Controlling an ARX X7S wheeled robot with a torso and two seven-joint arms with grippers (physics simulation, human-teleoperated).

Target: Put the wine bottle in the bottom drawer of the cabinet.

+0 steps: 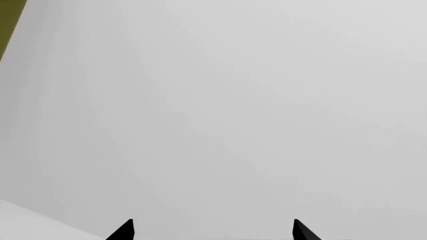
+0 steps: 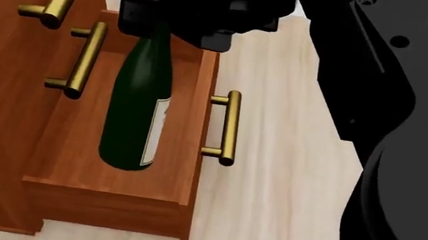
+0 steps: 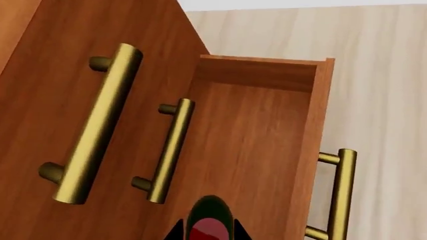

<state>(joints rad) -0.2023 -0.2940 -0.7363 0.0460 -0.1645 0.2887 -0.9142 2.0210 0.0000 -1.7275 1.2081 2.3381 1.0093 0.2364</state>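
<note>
The right pincer [image 2: 141,12] grips the wine bottle [image 2: 139,102] by its neck; the bottle hangs near-upright directly below it, over the open bottom drawer [image 2: 108,196].

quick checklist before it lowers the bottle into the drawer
1. Bottom drawer pulled open: ok, its floor shows in head and right wrist views.
2. Right gripper holds the bottle by the neck: ok.
3. Bottle over the drawer opening, inside its walls: ok in the head view.
4. Bottle touching the drawer floor: cannot tell.
5. Drawer floor free of other items: ok where visible; the part under the bottle is hidden.
6. Left gripper out of the way: ok, open, facing only a blank grey surface.
</note>
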